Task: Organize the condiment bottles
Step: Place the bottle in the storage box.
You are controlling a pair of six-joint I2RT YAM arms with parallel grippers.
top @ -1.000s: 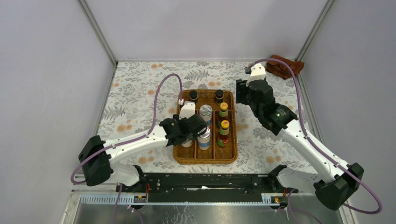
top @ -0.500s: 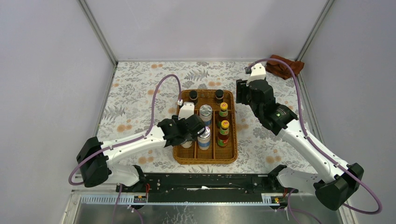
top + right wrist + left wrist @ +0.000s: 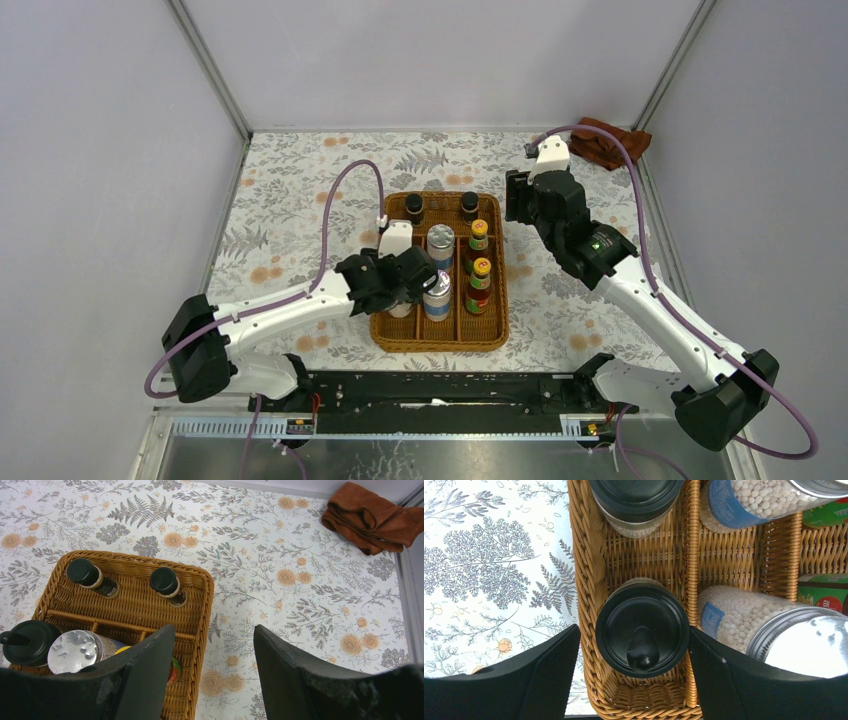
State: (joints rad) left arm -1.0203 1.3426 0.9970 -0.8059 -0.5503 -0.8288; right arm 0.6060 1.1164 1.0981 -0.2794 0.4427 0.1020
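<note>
All the condiment bottles stand in the wicker tray (image 3: 438,346). Two tiny dark black-capped bottles (image 3: 414,208) (image 3: 469,205) are at the back. Two silver-lidded shakers (image 3: 441,240) fill the middle column and two red yellow-capped sauce bottles (image 3: 480,280) the right column. My left gripper (image 3: 412,282) is open over the left column. In the left wrist view its jaws straddle the near black-lidded jar (image 3: 642,630), the left finger (image 3: 549,675) outside the tray wall. The second jar (image 3: 636,500) stands behind. My right gripper (image 3: 215,630) is open and empty above the table, right of the tray's back corner.
A rust-brown cloth (image 3: 608,142) lies in the back right corner, also in the right wrist view (image 3: 372,517). The tray's woven dividers (image 3: 691,555) separate the columns. Grey walls enclose the floral table (image 3: 290,200) on three sides.
My left gripper has drifted slightly left and toward the near edge over the tray's left column. The right arm and the bottles have not moved.
</note>
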